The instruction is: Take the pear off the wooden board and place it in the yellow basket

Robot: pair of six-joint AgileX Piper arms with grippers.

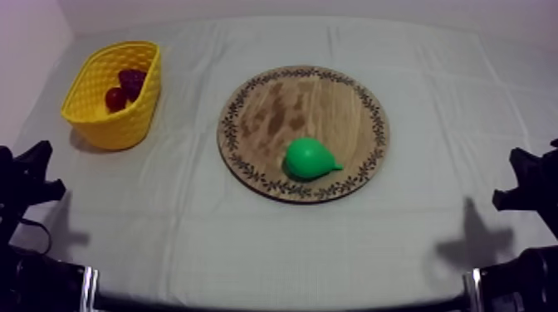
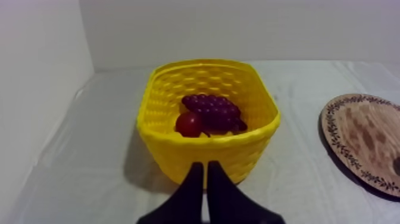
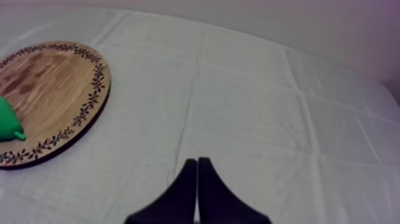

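Pear (image 1: 309,158) lies on the wooden board (image 1: 315,104) by its rim, well apart from the left tool (image 2: 205,168) and the right tool (image 3: 196,163), each pressed together on nothing. It is bright green, smooth, on its side, narrow end toward the right tool.

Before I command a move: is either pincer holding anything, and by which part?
Nothing is held. The left pincer and right pincer are both shut on nothing; the pear lies on the wooden board.
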